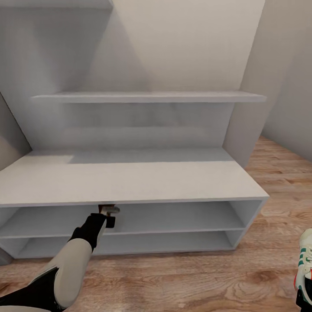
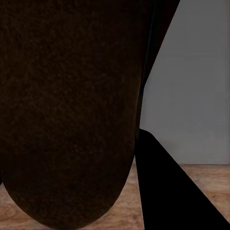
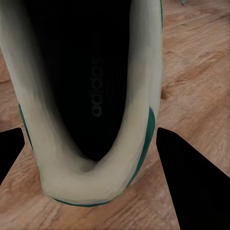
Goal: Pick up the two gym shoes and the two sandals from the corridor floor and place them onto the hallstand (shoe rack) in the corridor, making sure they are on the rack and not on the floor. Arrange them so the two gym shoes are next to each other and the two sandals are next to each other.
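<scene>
- While our left tool [image 1: 110, 213] is gripping a brown sandal [image 2: 67, 110], we are reaching into the hallstand [image 1: 130, 182] upper compartment.
- Our right tool [image 3: 91, 158] is clasping a gym shoe [image 1: 305, 260] above the corridor floor [image 1: 195, 277].

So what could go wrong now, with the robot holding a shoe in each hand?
The left hand is pushing its brown sandal in just under the rack's top board. It might bump that edge and knock the sandal loose.

The right hand's sneaker hangs over the wood floor, far off to the side of the rack. If the grip slips, it lands back on the floor.
</scene>
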